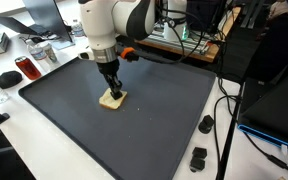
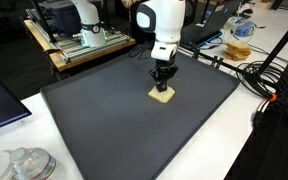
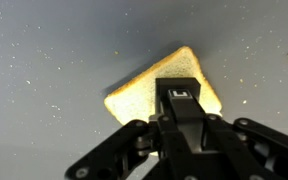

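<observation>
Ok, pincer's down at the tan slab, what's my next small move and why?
Probably a slight straight lift to test the hold. The pincer is down at the tan slab, which lies flat on the dark mat, and no view shows whether its fingers grip it or merely press on it.

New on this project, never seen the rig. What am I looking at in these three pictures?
A white robot arm with a two-finger gripper stands over a dark mat. Two pictures come from cameras outside the robot, at different spots; the third is from a camera on the wrist, looking down past the gripper. On the mat lies one flat tan slab, seen in all three. The jaws are partly closed, tips right over the slab; whether they touch it I cannot tell, nor whether the slab is held.
</observation>
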`<state>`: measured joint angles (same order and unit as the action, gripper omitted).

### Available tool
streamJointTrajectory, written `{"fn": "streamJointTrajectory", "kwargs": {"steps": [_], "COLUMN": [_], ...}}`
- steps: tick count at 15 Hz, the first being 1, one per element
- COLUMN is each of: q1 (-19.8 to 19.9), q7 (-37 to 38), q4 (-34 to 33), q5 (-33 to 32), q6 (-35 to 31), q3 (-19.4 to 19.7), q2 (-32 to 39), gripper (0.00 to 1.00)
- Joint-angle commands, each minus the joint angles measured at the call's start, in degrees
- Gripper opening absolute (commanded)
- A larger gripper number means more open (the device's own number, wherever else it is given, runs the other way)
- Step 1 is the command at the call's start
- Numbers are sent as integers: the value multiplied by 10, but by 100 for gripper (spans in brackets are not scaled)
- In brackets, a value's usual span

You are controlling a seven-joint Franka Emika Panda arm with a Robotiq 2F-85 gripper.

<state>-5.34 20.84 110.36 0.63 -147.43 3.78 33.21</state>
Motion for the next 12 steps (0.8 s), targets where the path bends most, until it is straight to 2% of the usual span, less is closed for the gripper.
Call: {"fn": "streamJointTrajectory", "kwargs": {"steps": [1,12], "q1": [3,0], "q7": [-12,-7], "q4": [-5,-7], "q5": [9,6], "q6": [-12,-17], "q3": [-3,2], "q2": [7,10], "gripper": [5,5]}}
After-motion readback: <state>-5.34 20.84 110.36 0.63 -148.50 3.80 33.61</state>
